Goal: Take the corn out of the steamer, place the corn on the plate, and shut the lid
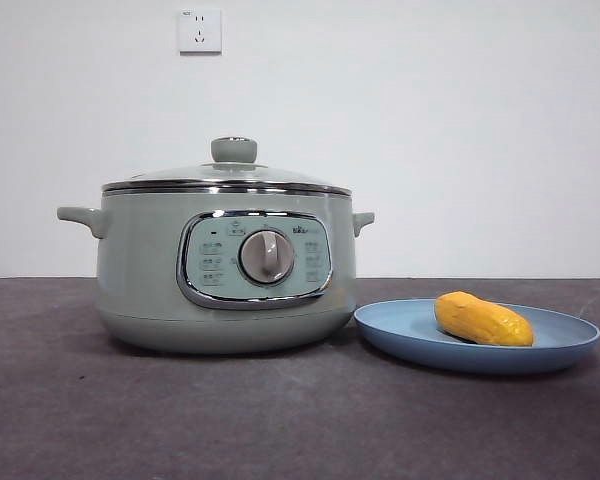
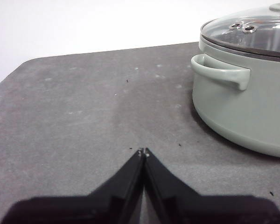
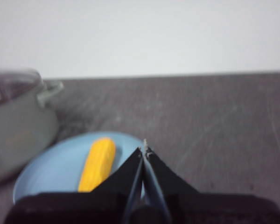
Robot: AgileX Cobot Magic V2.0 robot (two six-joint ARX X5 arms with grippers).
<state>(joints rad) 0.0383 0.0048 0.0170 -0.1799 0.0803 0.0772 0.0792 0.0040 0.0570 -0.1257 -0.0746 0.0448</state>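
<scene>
The sage-green steamer stands left of centre in the front view with the glass lid sitting on it. It also shows in the left wrist view and the right wrist view. The yellow corn lies on the light-blue plate to the steamer's right; the right wrist view shows the corn and the plate too. My left gripper is shut and empty over bare table beside the steamer. My right gripper is shut and empty, well back from the plate and above the table.
A dark grey table carries everything. A white wall with a socket stands behind. Neither arm shows in the front view.
</scene>
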